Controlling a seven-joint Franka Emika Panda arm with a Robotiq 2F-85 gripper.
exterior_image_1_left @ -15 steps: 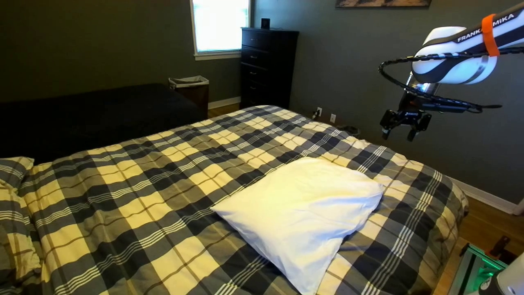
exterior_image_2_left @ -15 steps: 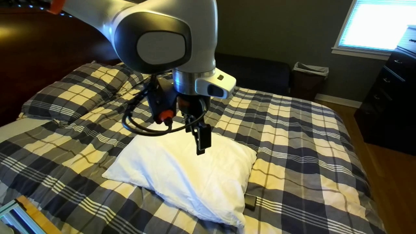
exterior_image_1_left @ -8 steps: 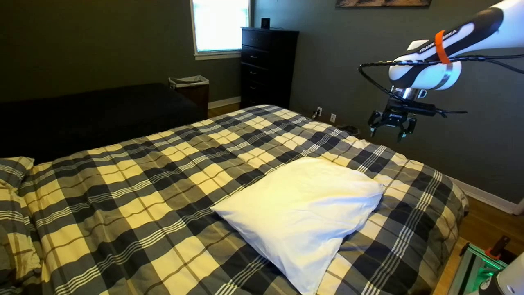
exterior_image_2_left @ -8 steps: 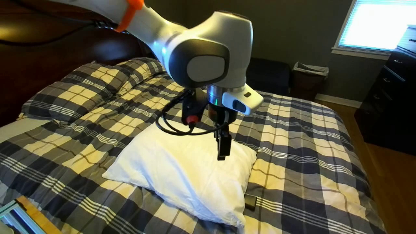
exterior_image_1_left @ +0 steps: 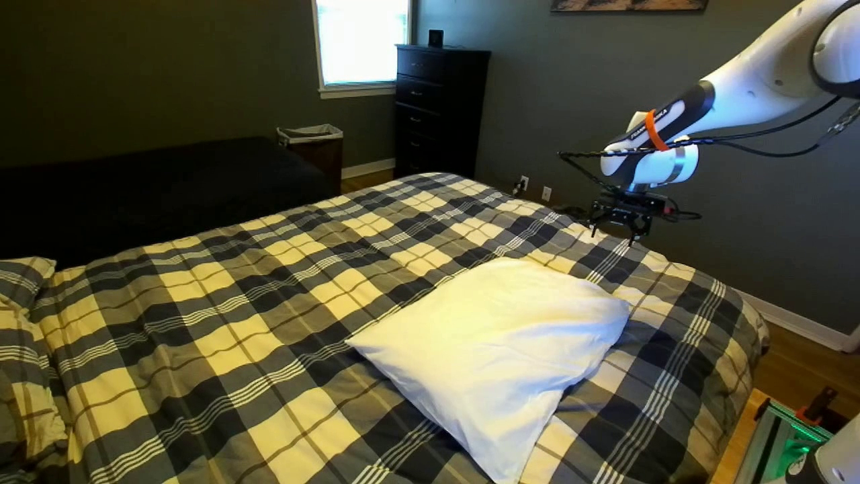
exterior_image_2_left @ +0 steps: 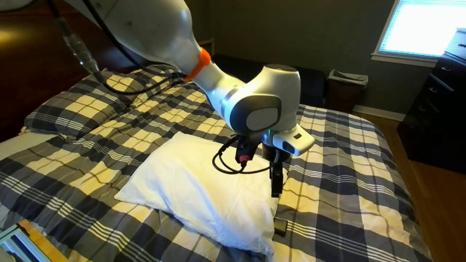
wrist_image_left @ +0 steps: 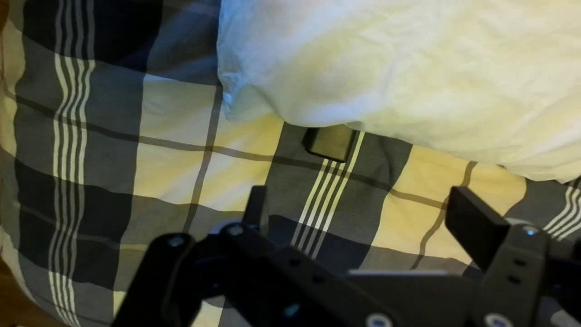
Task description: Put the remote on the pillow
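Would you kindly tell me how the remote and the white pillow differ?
The remote is dark and straight-edged; the white pillow is pale, soft-looking and wrinkled. What shows of the remote is small; the white pillow is far larger. The remote is partly covered by the white pillow's edge, whereas the white pillow shows almost whole in an exterior view. Both rest on the plaid bedspread.

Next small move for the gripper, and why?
Probably shift the open gripper over the exposed end of the remote before lowering: in the wrist view that end lies beyond the jaws, not between them, and the white pillow hides the rest.
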